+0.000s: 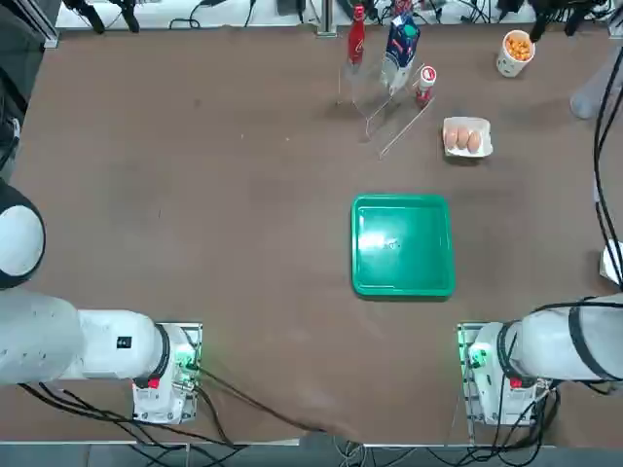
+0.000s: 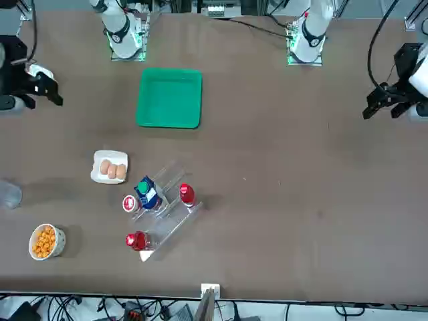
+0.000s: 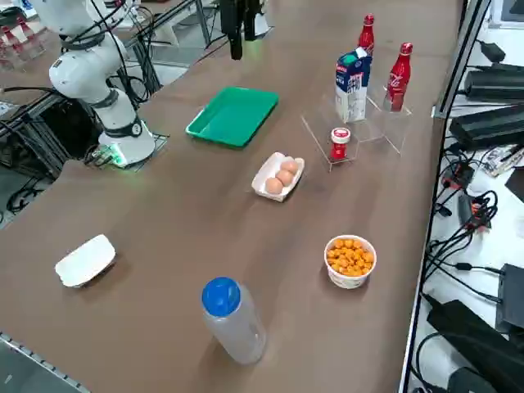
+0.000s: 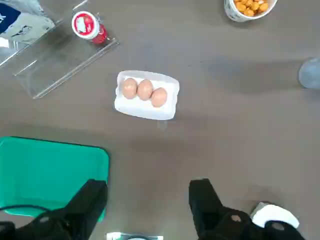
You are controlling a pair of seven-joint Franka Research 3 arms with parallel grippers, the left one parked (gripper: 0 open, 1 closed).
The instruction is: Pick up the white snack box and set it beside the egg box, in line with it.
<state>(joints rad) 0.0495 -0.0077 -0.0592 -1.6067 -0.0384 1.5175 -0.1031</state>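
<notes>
**Pincer hangs open, empty, over the desk**

The right pincer [image 4: 149,200] has its fingers spread wide with nothing between them. The green tray [image 4: 47,175] lies just beside one finger, the egg box [image 4: 147,95] ahead of the tips, and the white snack box [image 4: 274,215] by the other finger

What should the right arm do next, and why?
Probably move the right gripper, open and empty, across until it is above the white snack box. The box lies ungrasped off to the gripper's side, well apart from the egg box.
</notes>
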